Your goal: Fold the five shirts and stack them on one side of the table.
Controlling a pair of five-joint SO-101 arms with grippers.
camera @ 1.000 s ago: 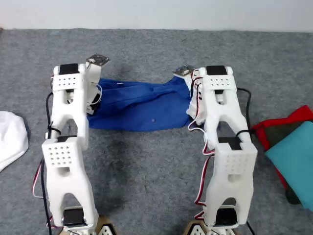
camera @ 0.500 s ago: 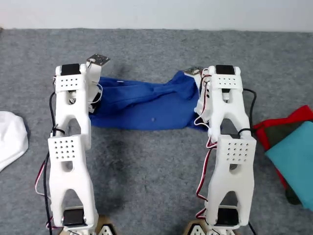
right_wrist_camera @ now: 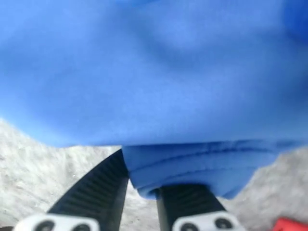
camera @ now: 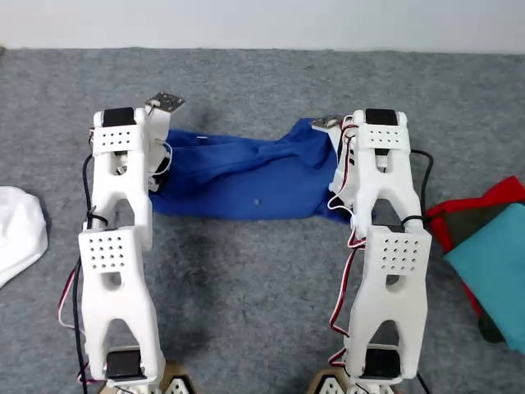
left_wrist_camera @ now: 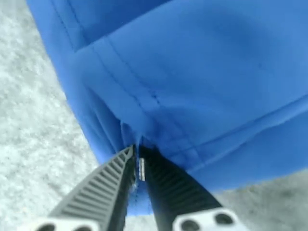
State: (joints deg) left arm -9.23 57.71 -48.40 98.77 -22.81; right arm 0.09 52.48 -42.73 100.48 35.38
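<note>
Both jaws clamped on blue shirt (camera: 238, 176), grey table (camera: 246, 304)

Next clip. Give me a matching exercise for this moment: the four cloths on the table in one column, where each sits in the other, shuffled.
1 blue shirt
2 white cloth
3 teal cloth
4 red cloth

A partly covered, right side
B gripped by left pincer and right pincer
C alone on the left side
D lying over another cloth

Pairs: 1-B, 2-C, 3-D, 4-A
</note>
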